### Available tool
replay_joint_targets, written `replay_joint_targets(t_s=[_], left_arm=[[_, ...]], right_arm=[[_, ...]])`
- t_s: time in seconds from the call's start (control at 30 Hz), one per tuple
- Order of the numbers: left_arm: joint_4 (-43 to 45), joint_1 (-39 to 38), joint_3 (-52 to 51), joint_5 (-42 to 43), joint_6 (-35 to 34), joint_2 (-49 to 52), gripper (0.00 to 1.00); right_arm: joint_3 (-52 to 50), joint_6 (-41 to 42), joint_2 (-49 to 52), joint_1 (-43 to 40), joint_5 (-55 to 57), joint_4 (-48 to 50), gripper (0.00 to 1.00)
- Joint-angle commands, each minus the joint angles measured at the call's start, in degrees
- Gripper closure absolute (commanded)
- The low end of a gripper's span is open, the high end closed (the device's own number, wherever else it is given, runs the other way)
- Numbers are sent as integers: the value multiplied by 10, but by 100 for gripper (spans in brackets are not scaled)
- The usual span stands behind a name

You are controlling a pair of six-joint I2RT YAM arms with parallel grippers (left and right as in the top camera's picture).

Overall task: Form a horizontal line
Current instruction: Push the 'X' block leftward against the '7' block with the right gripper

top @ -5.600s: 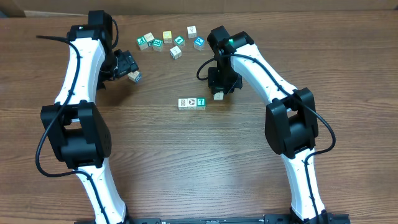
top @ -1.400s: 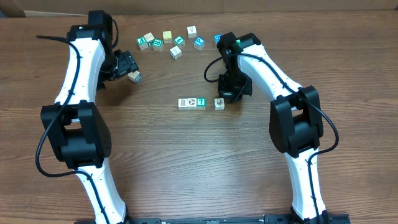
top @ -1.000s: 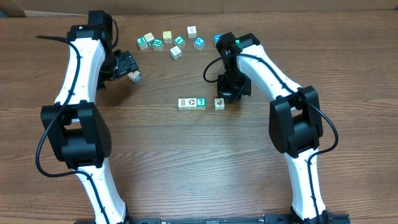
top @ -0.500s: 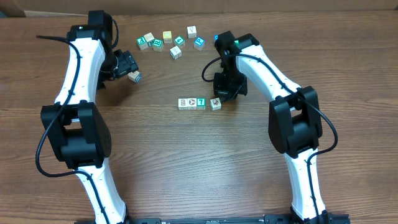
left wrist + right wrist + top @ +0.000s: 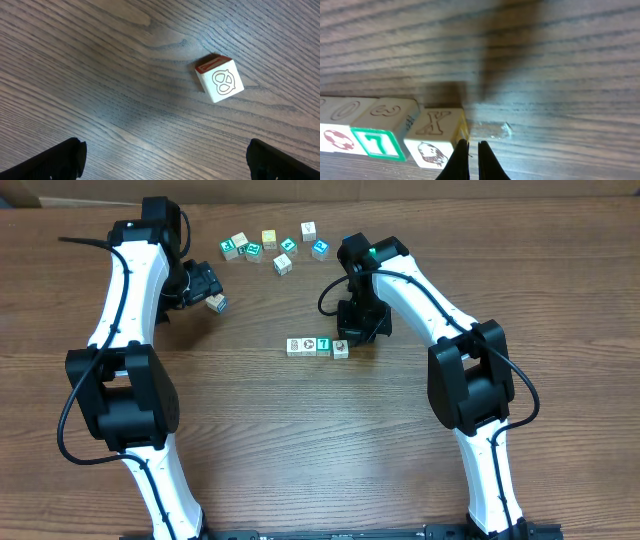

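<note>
Although the prints are too small to read from overhead, the right wrist view shows a "7" on the teal-and-white face of one small wooden cube point(image 5: 375, 143), with a carved "3" on its side. It also shows a carved "X" on the side of the white-faced wooden cube with a dark animal print point(image 5: 431, 150), which touches the first on the picture's right. Further left, a white cube face with a red print point(image 5: 332, 138) is cut by the frame edge. These belong to the short straight row of four tiny wooden picture cubes point(image 5: 316, 347), lying just above the middle of the overhead frame on the brown wood-grain table point(image 5: 250, 430). The right gripper point(image 5: 352, 332) points down just up and right of the row's right-hand end cube, its white-and-black arm bending in from the lower right. Its fingertips point(image 5: 462, 155) are pressed almost together, holding nothing, one tip just beside that cube's yellow edge. The left gripper point(image 5: 205, 288), at upper left, hangs spread wide above a lone white wooden cube with a pretzel outline and a red-brown side point(image 5: 220, 80). Loose small wooden cubes point(image 5: 275, 246) lie scattered at top centre.
</note>
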Motion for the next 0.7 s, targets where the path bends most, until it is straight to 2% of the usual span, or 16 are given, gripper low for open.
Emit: replay_joint_targets(t_s=[0.0,0.67], left_arm=[[1,-5,9,-3,5,5,0],[1,-5,9,-3,5,5,0]], right_arm=[[-2,4,-14,0,17,-10,96],[-2,19,-14,12,8,-22,96]])
